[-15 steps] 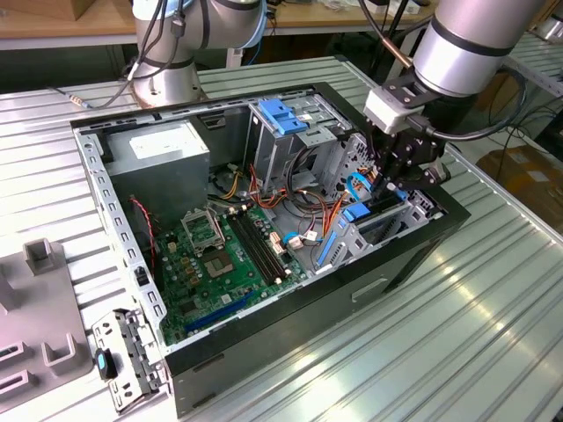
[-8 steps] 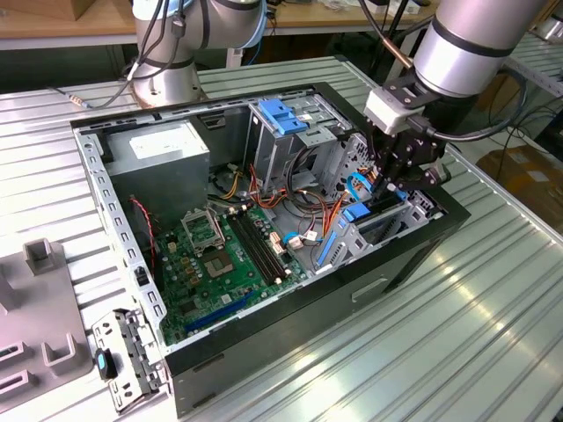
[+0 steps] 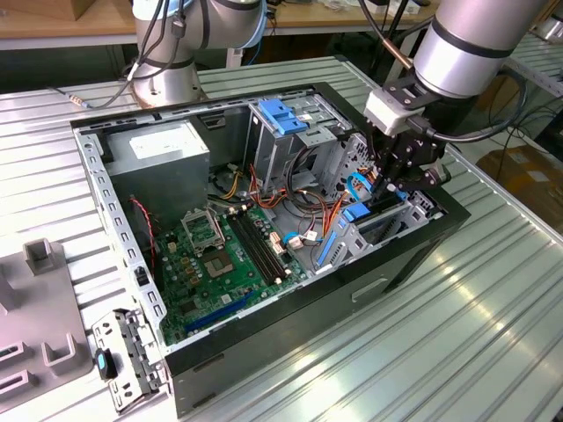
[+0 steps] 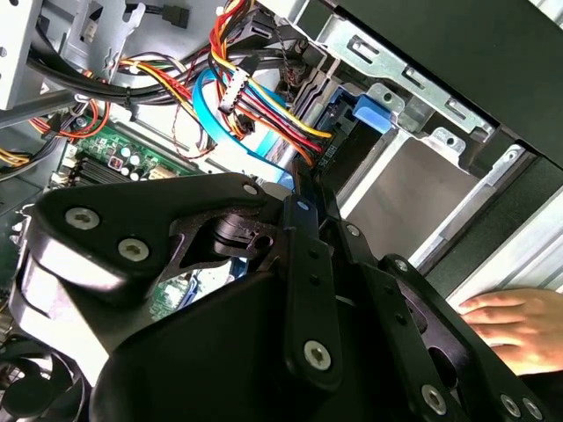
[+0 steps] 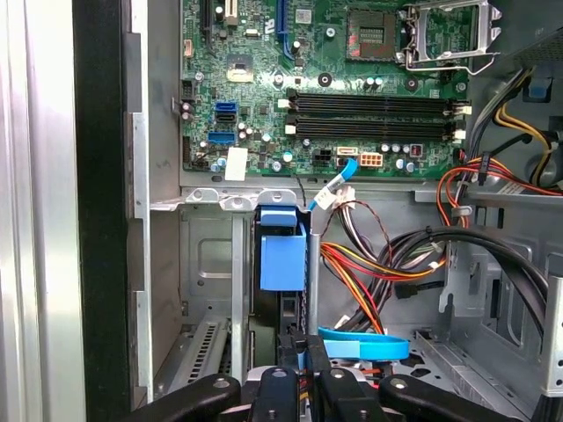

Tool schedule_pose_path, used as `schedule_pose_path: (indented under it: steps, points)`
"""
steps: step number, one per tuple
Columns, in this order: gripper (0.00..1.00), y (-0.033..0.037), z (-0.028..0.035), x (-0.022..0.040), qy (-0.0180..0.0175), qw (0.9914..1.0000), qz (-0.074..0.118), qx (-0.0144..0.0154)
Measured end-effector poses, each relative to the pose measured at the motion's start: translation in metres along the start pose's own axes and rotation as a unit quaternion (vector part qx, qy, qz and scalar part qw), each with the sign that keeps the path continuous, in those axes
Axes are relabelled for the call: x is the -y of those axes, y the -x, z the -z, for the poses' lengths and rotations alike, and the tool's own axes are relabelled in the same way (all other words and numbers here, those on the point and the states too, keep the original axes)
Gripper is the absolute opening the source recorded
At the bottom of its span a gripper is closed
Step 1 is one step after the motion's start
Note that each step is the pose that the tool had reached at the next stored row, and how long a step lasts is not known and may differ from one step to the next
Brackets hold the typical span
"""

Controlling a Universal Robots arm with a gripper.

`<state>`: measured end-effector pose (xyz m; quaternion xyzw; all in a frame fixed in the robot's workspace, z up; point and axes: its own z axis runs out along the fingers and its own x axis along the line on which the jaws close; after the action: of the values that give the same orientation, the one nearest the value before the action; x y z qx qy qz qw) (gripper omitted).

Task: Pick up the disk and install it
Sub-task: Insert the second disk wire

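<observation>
Blue-railed, the disk point(image 5: 281, 264) stands edge-up in the metal drive bay point(image 5: 207, 290) of the open computer case point(image 3: 114, 220), directly beyond the gripper point(image 5: 303, 369), whose fingers close on its near edge. Coloured cables point(image 5: 378, 264) crowd beside it above the motherboard point(image 3: 220, 264). Most of the disk's body is hidden. A hand point(image 4: 515, 325) is beside the case.

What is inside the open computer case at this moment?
The computer case holds a green motherboard, a grey power-supply box, coloured cables and the claw. The claw's black linkage covers whatever it holds.
</observation>
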<state>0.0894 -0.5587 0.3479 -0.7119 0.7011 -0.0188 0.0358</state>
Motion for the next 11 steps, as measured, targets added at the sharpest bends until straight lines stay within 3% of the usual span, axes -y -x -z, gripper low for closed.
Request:
schedule_pose_path:
  steps: [8,11]
  points:
    - [0.16,-0.0002,-0.0022,-0.0002,0.0,1.0,0.0,0.0015]
    - [0.16,-0.0004,-0.0043,-0.0004,0.0,0.99999,0.0,0.0043]
